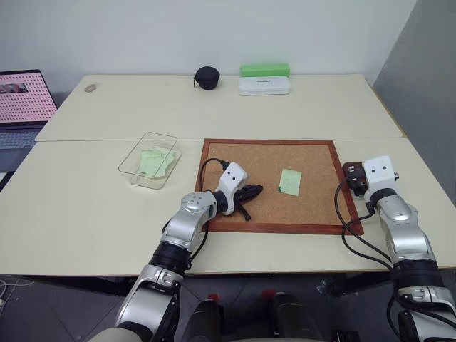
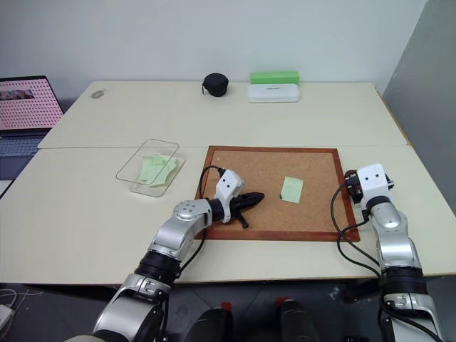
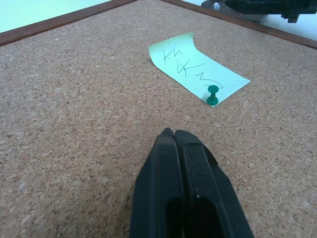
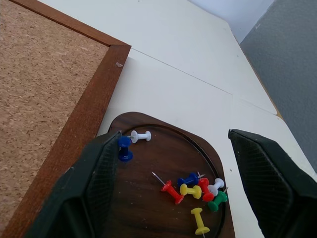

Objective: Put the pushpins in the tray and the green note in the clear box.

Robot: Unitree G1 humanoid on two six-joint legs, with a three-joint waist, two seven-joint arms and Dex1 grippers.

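A pale green note (image 1: 290,181) lies on the cork board, held at one edge by a green pushpin (image 3: 213,95). My left gripper (image 1: 251,191) rests shut and empty on the cork, a short way left of the note and pointing at it. The clear box (image 1: 149,159) stands left of the board with green slips inside. The small dark brown tray (image 4: 148,208) sits just past the board's right frame. Several coloured pushpins (image 4: 195,188) lie in it. My right gripper (image 4: 173,136) hovers open over the tray, a blue pin beside one finger (image 4: 94,183).
The wood-framed cork board (image 1: 214,153) fills the table's middle. At the far edge stand a black round pouch (image 1: 206,78), a bright green box (image 1: 264,69) and a white case (image 1: 263,85). A laptop (image 1: 21,107) sits far left. The table's right edge runs close beside the tray.
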